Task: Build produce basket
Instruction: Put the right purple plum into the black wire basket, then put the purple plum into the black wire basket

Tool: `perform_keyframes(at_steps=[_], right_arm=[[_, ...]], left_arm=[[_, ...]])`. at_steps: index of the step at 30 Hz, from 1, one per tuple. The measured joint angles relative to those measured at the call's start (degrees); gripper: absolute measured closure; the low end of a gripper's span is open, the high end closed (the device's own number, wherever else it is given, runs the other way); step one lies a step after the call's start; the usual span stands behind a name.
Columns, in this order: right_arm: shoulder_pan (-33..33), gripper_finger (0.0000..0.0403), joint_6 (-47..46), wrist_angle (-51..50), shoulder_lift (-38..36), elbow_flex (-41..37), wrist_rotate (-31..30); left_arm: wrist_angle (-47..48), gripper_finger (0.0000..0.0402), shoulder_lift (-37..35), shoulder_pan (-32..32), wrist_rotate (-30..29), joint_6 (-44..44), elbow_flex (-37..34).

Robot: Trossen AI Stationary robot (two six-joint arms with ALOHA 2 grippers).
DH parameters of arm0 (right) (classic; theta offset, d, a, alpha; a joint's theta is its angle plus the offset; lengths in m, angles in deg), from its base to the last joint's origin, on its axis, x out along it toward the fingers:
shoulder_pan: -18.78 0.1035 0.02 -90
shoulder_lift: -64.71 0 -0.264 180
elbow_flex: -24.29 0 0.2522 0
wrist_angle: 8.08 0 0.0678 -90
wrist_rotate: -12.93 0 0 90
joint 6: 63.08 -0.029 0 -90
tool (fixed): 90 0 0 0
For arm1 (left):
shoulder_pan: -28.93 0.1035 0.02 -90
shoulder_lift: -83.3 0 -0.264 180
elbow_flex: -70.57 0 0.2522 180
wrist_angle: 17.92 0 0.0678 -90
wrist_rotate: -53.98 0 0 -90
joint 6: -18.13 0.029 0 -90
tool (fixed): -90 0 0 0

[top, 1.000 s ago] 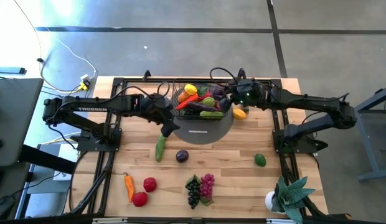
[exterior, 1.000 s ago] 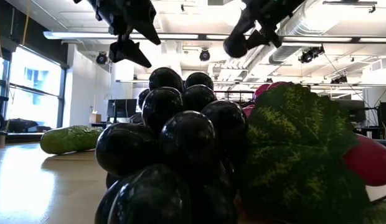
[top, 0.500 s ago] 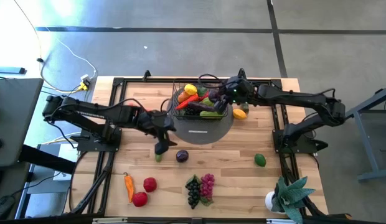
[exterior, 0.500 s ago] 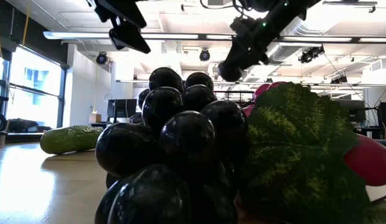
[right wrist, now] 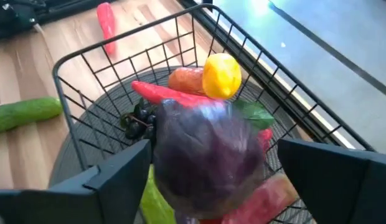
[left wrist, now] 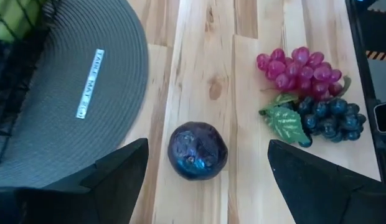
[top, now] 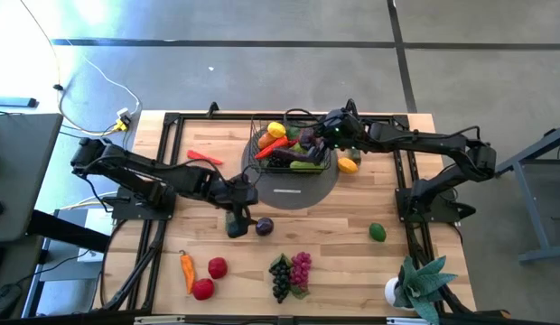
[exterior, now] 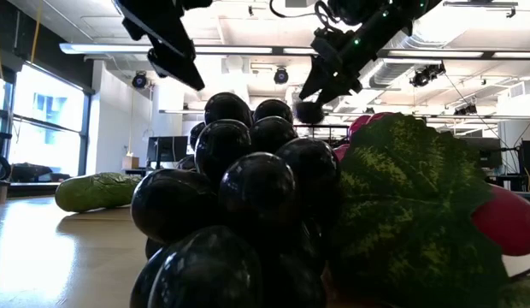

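Above the basket, the right gripper is spreading its jaws, letting a dark purple fruit fall between them onto the produce piled inside. Just ahead of the left gripper, whose jaws are also standing spread, a purple plum is waiting on the counter, seemingly the next pick.
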Motion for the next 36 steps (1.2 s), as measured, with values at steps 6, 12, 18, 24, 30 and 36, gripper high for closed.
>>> perform_keyframes(at_steps=[6,12,18,24,30,36], right_arm=[[-1.4,0.0034,0.2,0.9,0.0,0.0,4.4],[-1.5,0.003,0.3,1.1,0.0,0.0,4.7],[-1.5,0.0029,0.4,1.1,0.0,0.0,5.0],[-1.5,0.0029,0.4,1.2,0.0,0.0,5.0],[-1.5,0.0029,0.3,1.1,0.0,0.0,5.0],[-1.5,0.0029,0.2,1.2,0.0,0.0,5.0]], left_arm=[[-2.2,0.008,4.1,-0.6,0.0,-0.4,0.0],[-5.1,0.008,8.4,-1.3,0.5,-0.4,0.0],[-6.9,0.008,12.1,-1.8,1.4,0.0,0.0],[-8.0,0.008,16.1,-1.8,3.2,0.0,0.0],[-9.0,0.008,19.3,-1.7,1.7,-1.0,0.0],[-9.0,0.008,20.9,-1.7,1.7,-1.0,-0.1]])
